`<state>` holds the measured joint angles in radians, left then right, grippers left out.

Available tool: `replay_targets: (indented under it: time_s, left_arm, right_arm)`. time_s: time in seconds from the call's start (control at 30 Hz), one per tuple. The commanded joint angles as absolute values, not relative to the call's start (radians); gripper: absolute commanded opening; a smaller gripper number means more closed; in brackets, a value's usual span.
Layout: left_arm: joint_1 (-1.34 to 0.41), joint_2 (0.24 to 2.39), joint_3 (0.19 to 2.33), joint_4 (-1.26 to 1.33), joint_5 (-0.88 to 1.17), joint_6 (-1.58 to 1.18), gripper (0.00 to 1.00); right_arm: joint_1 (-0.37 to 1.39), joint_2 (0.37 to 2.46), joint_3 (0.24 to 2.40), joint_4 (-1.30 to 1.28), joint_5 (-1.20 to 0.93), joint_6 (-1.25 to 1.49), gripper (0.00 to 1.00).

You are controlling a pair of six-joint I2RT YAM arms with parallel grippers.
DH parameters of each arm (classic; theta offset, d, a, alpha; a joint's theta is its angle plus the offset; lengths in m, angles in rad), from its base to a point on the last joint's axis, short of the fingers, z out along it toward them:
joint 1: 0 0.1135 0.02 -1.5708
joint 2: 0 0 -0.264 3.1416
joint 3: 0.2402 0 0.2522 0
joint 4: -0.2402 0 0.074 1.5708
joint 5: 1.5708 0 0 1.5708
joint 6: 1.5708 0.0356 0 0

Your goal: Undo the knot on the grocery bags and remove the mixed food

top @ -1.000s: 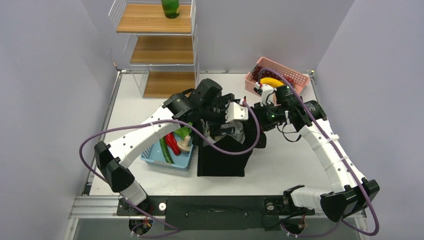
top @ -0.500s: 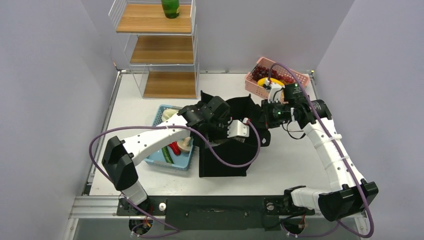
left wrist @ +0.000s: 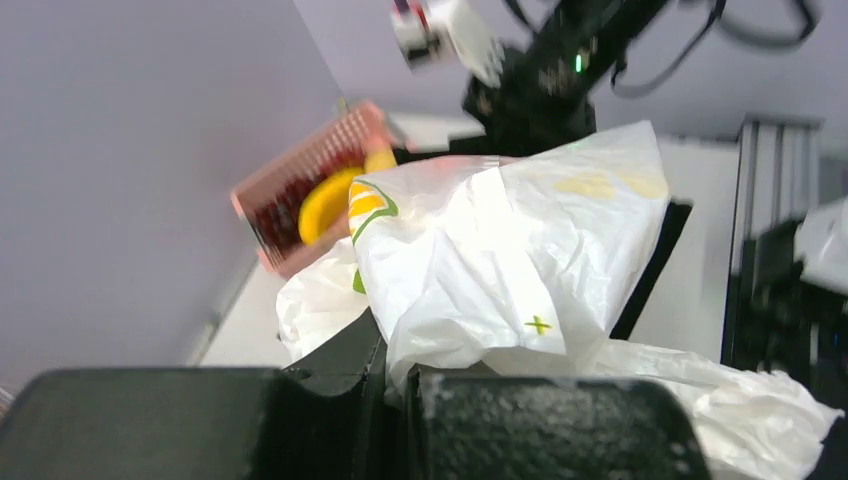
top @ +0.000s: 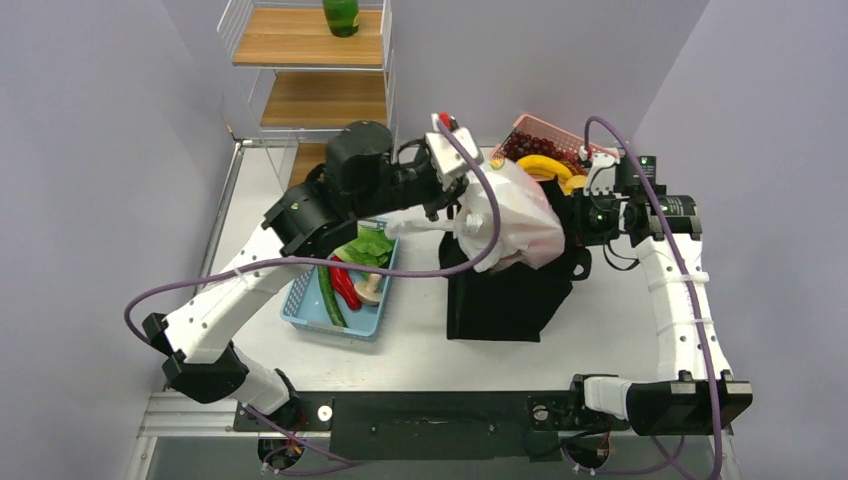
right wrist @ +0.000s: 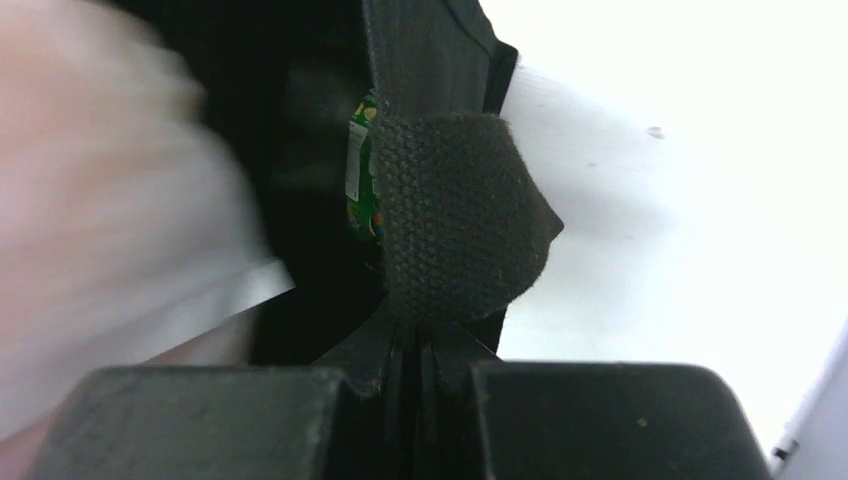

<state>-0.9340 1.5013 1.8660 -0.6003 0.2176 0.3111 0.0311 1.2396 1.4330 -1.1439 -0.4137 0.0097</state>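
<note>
The white grocery bag point(top: 515, 215) with yellow citrus prints hangs above the black tote point(top: 505, 295). My left gripper point(top: 463, 212) is shut on it. In the left wrist view the crinkled plastic point(left wrist: 500, 250) bunches out from between the closed jaws of that gripper point(left wrist: 405, 375). My right gripper point(top: 572, 227) is shut on the tote's black woven strap point(right wrist: 450, 230). The right wrist view shows this gripper point(right wrist: 420, 345) pinching the strap. A green printed sliver point(right wrist: 362, 180) shows behind the strap; I cannot tell what it is. The mixed food is hidden and the knot does not show.
A blue basket point(top: 305, 315) with lettuce, cucumber, red pepper and mushroom sits left of the tote. A pink basket point(top: 590, 152) with a banana point(top: 540, 165) and grapes stands at the back right. A wooden shelf rack point(top: 315, 95) with a green bottle point(top: 341, 15) fills the back left.
My left gripper closed on the white bag inside the tote and lifted it almost straight up. The tote and my right gripper shifted right.
</note>
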Motion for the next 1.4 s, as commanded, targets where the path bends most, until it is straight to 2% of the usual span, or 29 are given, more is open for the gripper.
replay_targets:
  time_s: [0.0, 0.17, 0.33, 0.47, 0.63, 0.87, 1.1, 1.13, 1.17, 1.2, 1.23, 1.3, 1.37]
  left_arm:
    - [-0.924, 1.47, 2.023, -0.414, 0.216, 0.124, 0.0]
    - [-0.861, 1.499, 2.199, -0.418, 0.221, 0.032, 0.0]
    - [-0.791, 1.466, 2.194, -0.43, 0.253, 0.033, 0.0]
    - [-0.759, 1.401, 2.068, -0.453, 0.27, 0.103, 0.0]
    - [-0.758, 1.277, 1.847, -0.45, 0.267, 0.21, 0.0]
    - [-0.787, 1.153, 1.547, -0.454, 0.278, 0.242, 0.0]
    - [-0.816, 1.136, 1.44, -0.509, 0.305, 0.26, 0.0]
    - [-0.821, 1.133, 1.43, -0.51, 0.309, 0.26, 0.0]
    - [-0.834, 1.133, 1.411, -0.513, 0.308, 0.259, 0.0]
    - [-0.843, 1.134, 1.401, -0.513, 0.299, 0.26, 0.0]
    - [-0.869, 1.136, 1.382, -0.514, 0.288, 0.265, 0.0]
    - [-0.907, 1.15, 1.358, -0.515, 0.25, 0.27, 0.0]
    - [-0.928, 1.179, 1.347, -0.517, 0.217, 0.256, 0.0]
  right_arm:
    - [-0.05, 1.235, 1.527, -1.181, -0.312, -0.103, 0.0]
    - [-0.211, 1.266, 1.617, -1.258, -0.27, -0.228, 0.0]
    - [-0.414, 1.323, 1.681, -1.321, -0.271, -0.393, 0.0]
    - [-0.547, 1.372, 1.701, -1.324, -0.267, -0.513, 0.0]
    - [-0.626, 1.482, 1.776, -1.267, -0.24, -0.551, 0.0]
    - [-0.63, 1.596, 1.937, -1.154, -0.212, -0.5, 0.0]
    - [-0.584, 1.626, 1.984, -1.054, -0.102, -0.433, 0.0]
    - [-0.579, 1.622, 1.984, -1.027, -0.087, -0.416, 0.05]
    - [-0.578, 1.619, 1.992, -1.021, -0.063, -0.411, 0.23]
    - [-0.575, 1.612, 2.0, -1.018, -0.053, -0.403, 0.32]
    - [-0.573, 1.605, 2.002, -1.02, -0.052, -0.399, 0.48]
    - [-0.567, 1.577, 1.999, -1.029, -0.071, -0.386, 0.62]
    - [-0.551, 1.538, 1.991, -1.034, -0.094, -0.373, 0.69]
